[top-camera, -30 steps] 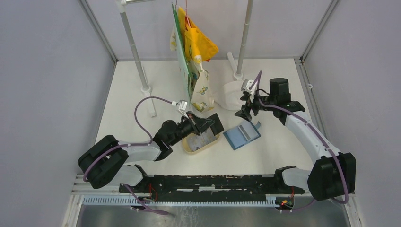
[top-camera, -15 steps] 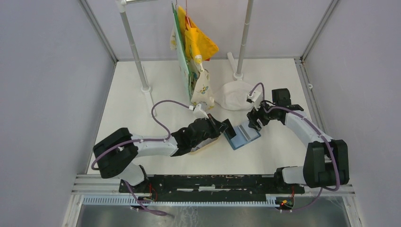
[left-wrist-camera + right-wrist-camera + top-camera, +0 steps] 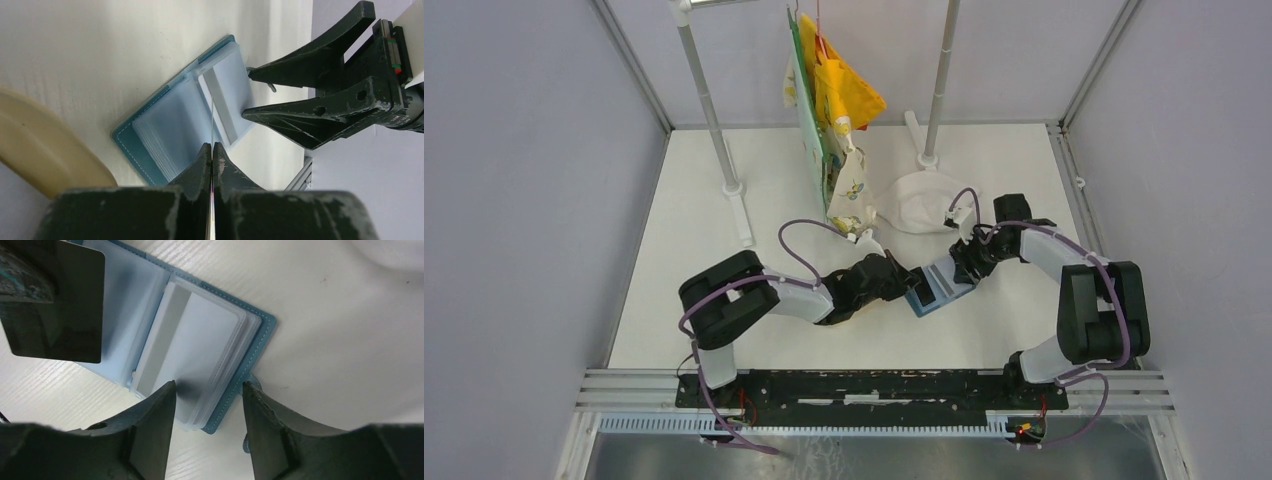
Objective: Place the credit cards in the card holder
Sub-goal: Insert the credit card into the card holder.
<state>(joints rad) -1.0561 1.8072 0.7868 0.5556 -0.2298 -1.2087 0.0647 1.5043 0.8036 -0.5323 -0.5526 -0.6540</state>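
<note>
The blue card holder (image 3: 942,287) lies open on the table, its clear sleeves (image 3: 200,335) facing up. My left gripper (image 3: 212,146) is shut on a black credit card (image 3: 55,305). The left wrist view shows that card edge-on as a thin line (image 3: 212,117) over the holder's middle fold (image 3: 190,125). In the top view the left gripper (image 3: 911,284) is at the holder's left edge. My right gripper (image 3: 209,390) is open, its jaws straddling the holder's outer corner; in the top view it (image 3: 965,263) is at the holder's far right side.
A tan oval tray (image 3: 40,150) sits just left of the holder, mostly under the left arm. A white cloth (image 3: 919,205) lies behind the holder. Yellow and patterned cloths (image 3: 834,110) hang from a rack whose poles (image 3: 707,100) stand at the back.
My left arm has stretched right from the tray, carrying the card to the holder. My right gripper has come down onto the holder's far corner and its jaws have narrowed.
</note>
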